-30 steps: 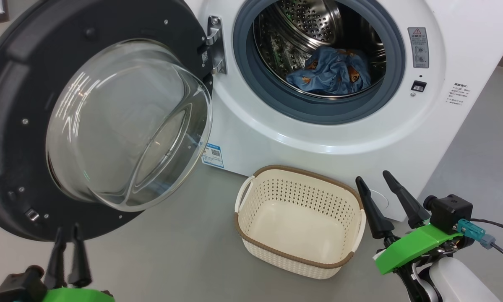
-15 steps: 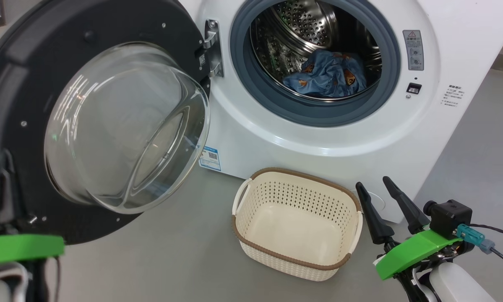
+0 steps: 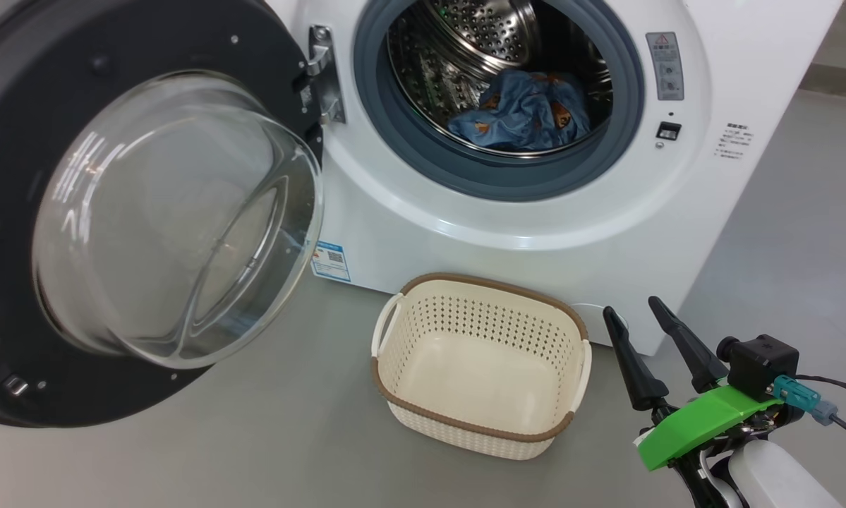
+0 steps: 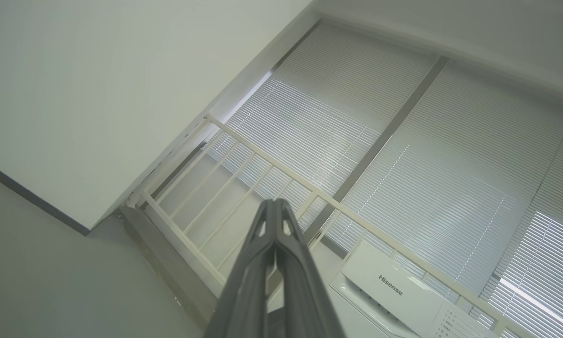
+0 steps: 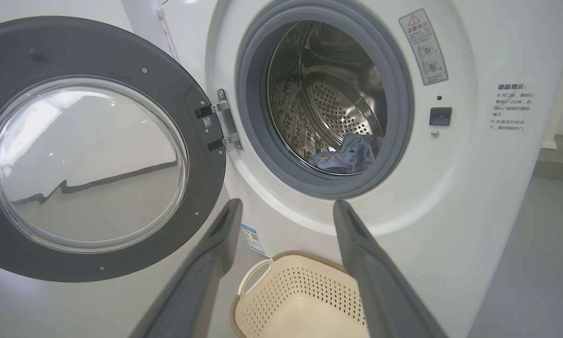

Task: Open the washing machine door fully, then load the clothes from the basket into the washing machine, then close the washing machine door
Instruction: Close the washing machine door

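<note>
Nearest, the right pincer [image 3: 631,307] is spread to its widest, with nothing held or touched, and is poised above the floor [image 3: 288,437] just right of the basket [image 3: 490,281]. The basket is set on the floor before the machine [image 3: 465,233] and is seen to be empty. To its left the door [image 3: 13,106] is swung wide on its hinge [image 3: 322,74], its glass bowl turned outward. Farther back, the clothes [image 3: 525,113] are lodged low in the drum, inside the gasket. Loading is therefore judged complete, and closing the door is taken as the step in hand. The left pincer [image 4: 274,201] is pressed fully shut on nothing, its tips together and aimed upward at window blinds [image 4: 403,164], apart from the door. For the next move, the door's black rim would need to be met on the side away from the hinge and pushed round to the opening until the latch is caught.
</note>
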Available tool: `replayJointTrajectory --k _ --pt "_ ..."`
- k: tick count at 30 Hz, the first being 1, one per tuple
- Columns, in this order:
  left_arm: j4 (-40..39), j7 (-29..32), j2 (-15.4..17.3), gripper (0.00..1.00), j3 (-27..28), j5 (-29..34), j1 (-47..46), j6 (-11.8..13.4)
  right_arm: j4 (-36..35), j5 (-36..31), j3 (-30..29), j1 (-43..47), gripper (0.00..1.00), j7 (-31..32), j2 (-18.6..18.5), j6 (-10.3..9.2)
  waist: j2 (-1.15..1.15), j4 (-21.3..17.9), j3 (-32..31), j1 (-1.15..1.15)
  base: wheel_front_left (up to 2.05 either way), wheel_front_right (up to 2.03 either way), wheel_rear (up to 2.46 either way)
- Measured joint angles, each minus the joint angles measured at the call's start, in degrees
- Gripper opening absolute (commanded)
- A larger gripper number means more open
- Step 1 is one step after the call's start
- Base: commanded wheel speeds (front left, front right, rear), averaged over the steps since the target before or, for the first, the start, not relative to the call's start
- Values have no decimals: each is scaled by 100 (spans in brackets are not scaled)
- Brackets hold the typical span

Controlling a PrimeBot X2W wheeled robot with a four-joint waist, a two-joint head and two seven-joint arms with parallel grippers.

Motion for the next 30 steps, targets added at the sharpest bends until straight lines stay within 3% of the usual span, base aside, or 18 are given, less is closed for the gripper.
replayJointTrajectory --k 7,15,18,30 --pt "1723 292 425 0 821 -843 -375 9 0 0 118 -61 100 0 -105 0 0 -193 143 0 0 0 0" --pt "3538 331 777 0 1236 -1243 -506 0 5 0 178 -209 100 0 -221 0 0 -384 297 0 0 0 0" --pt "3879 379 936 0 1192 -1244 -562 -2 10 0 188 -236 100 0 -287 0 0 -443 324 0 0 0 0" --pt "4232 934 1001 0 810 -1556 -621 -52 10 0 215 -258 100 0 -344 0 0 -549 393 0 0 0 0"
